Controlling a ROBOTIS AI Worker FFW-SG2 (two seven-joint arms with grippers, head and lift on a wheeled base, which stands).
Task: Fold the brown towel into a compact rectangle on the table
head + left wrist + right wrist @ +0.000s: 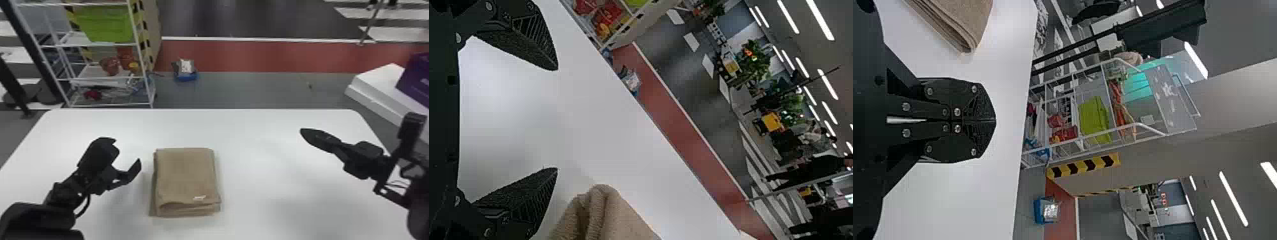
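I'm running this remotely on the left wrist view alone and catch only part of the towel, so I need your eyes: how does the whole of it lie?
Observer: In the head view, the brown towel lies as a folded, layered rectangle on the white table.
Operator: Which side of it is my left gripper on?
Observer: The left gripper is at the towel's left, apart from it.
Operator: And the right one?
Observer: The right gripper is shut with nothing between its fingers, off to the towel's right.
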